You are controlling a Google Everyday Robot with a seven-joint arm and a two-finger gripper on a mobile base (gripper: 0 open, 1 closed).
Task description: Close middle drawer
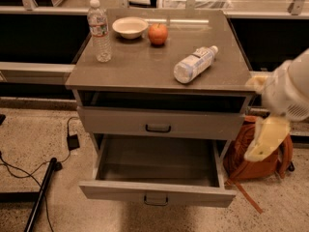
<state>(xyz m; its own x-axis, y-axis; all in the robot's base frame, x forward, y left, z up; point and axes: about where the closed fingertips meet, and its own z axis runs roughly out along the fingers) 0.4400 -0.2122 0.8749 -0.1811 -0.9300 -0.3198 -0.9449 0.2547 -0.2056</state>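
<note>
Nearest: wide grey metal middle drawer (157,170) w/ low front panel is sticking far out past the counter's front edge, its long shallow box showing a bare grey floor. Small dark pull handle (155,200) is sitting at the ctr of the panel. Above it, a taller-fronted grey drawer (203,124) w/ a black handle (158,128) is standing just proud of the front edge, w/ a dark gap over it.

The pale cream gripper (264,141) is hanging off the counter's right edge, just above top level, apart from the middle drawer & touching nothing visible. The gripper is open. Behind it, an orange fabric backpack (239,161) is resting on the floor by the front-right corner. Off the left edge, a black cable (72,140) & a black pole (41,195) are lying on the floor.

On the brown counter (140,71): a clear plastic bottle w/ white label (194,64) is lying on its side nearer the right edge, cap pointing toward the far-right corner. A clear upright water bottle (100,33) is standing by the left edge. Near the far edge, a round orange-red fruit (158,34) is sitting just beside a shallow white bowl (130,27).
</note>
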